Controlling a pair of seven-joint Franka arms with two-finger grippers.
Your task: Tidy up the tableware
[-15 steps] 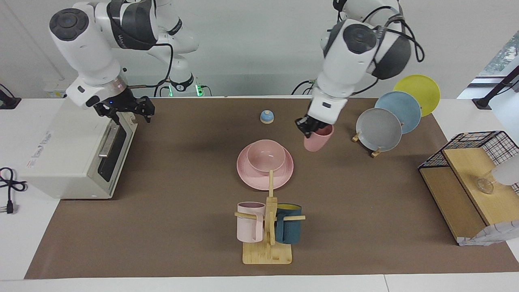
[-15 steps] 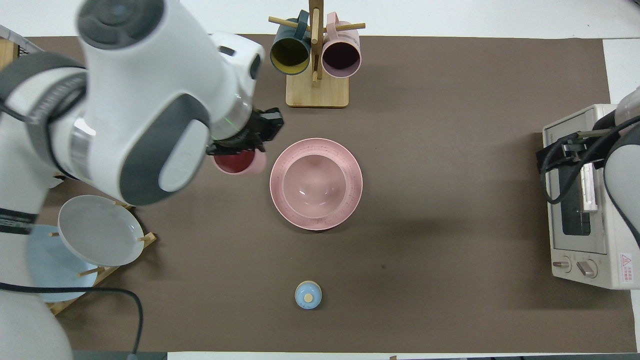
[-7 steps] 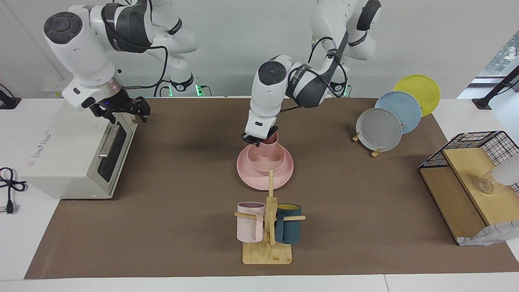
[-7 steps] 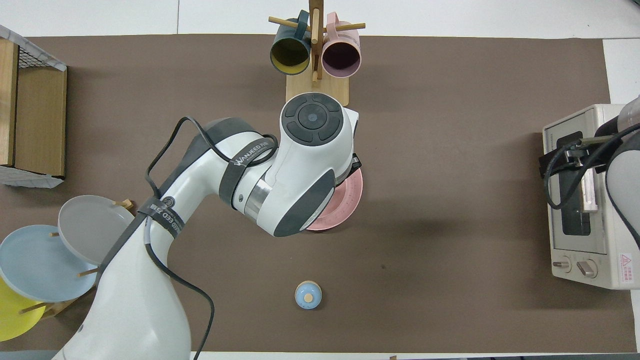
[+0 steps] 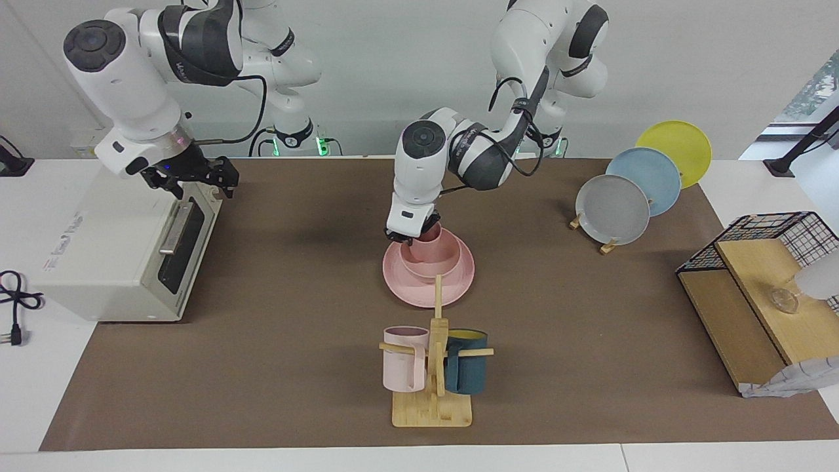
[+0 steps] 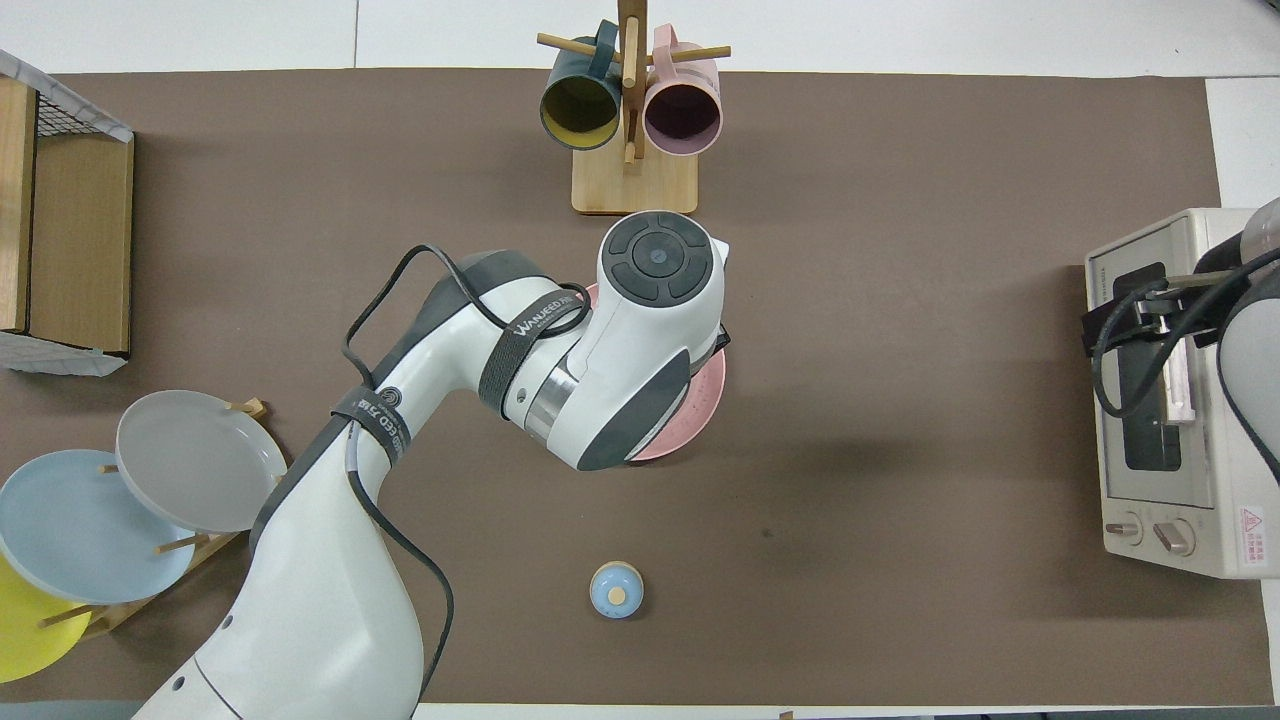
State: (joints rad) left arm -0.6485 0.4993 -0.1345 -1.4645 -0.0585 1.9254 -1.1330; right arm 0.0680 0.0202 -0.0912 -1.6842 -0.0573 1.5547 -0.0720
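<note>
The pink plate (image 5: pixel 406 288) lies mid-table with the pink bowl (image 5: pixel 438 266) on it. The pink cup (image 5: pixel 432 241) stands upright inside the bowl, and my left gripper (image 5: pixel 411 236) is shut on its rim. From overhead my left arm covers the cup, the bowl and the gripper, and only the plate's edge (image 6: pixel 700 405) shows. My right gripper (image 5: pixel 195 180) hangs open and holds nothing over the top of the toaster oven (image 5: pixel 118 249), at the right arm's end of the table.
A wooden mug tree (image 5: pixel 432 393) with a pale pink and a teal mug stands farther from the robots than the plate. A rack of grey, blue and yellow plates (image 5: pixel 616 210) and a wire-and-wood shelf (image 5: pixel 754 295) stand toward the left arm's end. A small blue knob (image 6: pixel 616 589) sits nearer the robots.
My left arm swung the cup from beside the plate rack over to the bowl and lowered it in. The right arm stayed over the oven.
</note>
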